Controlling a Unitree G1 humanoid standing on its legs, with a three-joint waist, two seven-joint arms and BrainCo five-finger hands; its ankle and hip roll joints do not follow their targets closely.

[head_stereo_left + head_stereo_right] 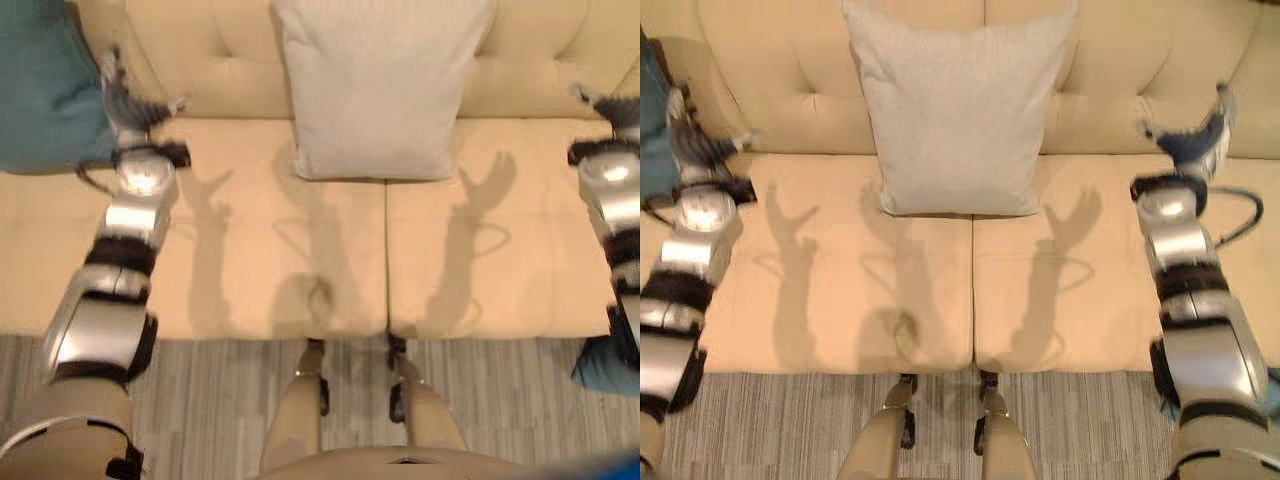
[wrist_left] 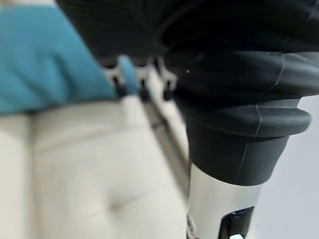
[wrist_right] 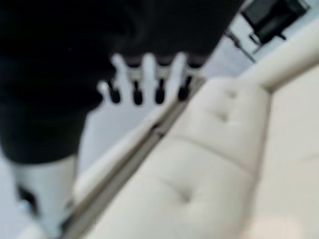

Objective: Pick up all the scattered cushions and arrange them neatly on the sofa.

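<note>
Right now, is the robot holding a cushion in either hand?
No. The left hand is open beside the teal cushion, and the right hand is open above the sofa.

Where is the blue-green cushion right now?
The teal cushion sits at the sofa's left end against the backrest, just beside the left hand, with the grey cushion further right in the middle.

- Sofa: plain cream-beige, tufted back.
- Cushion at 12 o'clock: plain pale grey.
- Cushion at 10 o'clock: plain teal.
- Floor at 6 o'clock: grey, striped.
</note>
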